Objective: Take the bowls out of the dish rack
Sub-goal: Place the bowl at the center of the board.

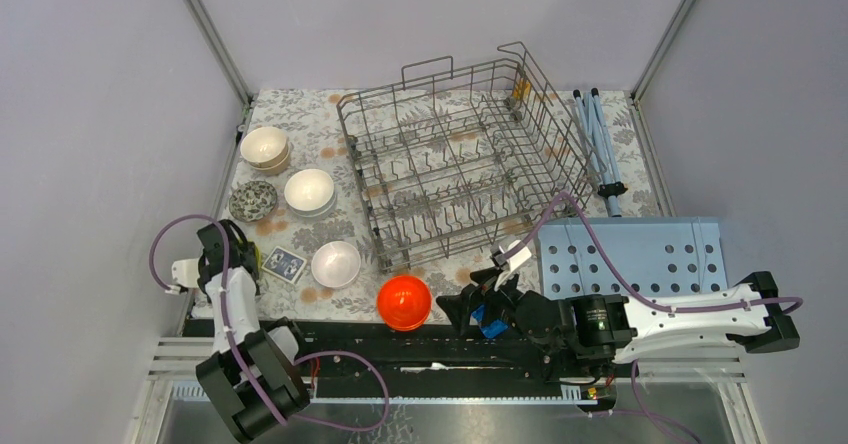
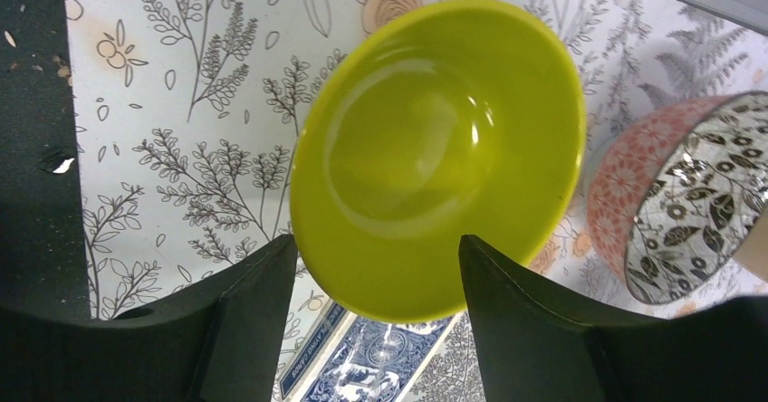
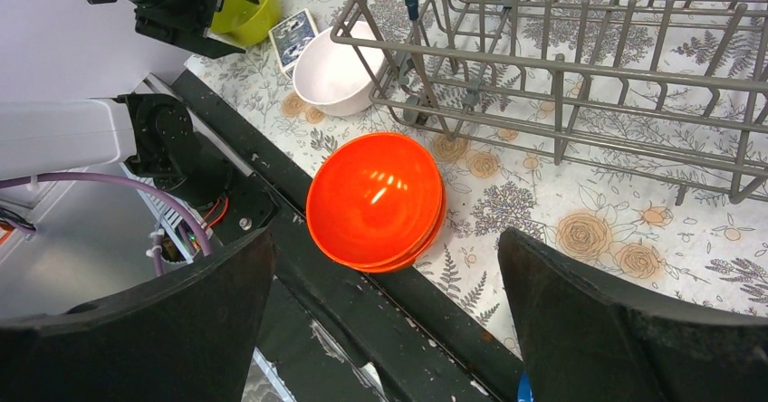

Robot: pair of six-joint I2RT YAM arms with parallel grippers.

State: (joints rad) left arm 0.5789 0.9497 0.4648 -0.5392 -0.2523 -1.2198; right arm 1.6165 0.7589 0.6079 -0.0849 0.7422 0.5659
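The bowls stand on the flowered cloth (image 1: 300,114), outside the dish rack (image 1: 460,164), which fills the centre of the overhead view. To the left of the rack are a cream stack (image 1: 264,147) at upper left, a white stack (image 1: 309,190) and a patterned bowl (image 1: 252,201). A single white bowl (image 1: 335,263) sits just beside the rack's lower left corner. The orange bowls (image 3: 376,198), nested, sit at the cloth's lower edge by the black rail (image 3: 380,307). The yellow-green bowl (image 2: 439,153) lies at lower left near the patterned bowl, with a deck of cards (image 2: 380,366) just beside it. The left gripper (image 2: 376,244) hangs over it, fingers parted on either side of its near rim, not clamping. The right gripper (image 3: 385,234) hovers to the right of the orange bowls, spread wide and holding nothing. A light-blue perforated board (image 1: 640,254) lies to the right of the rack's lower corner.
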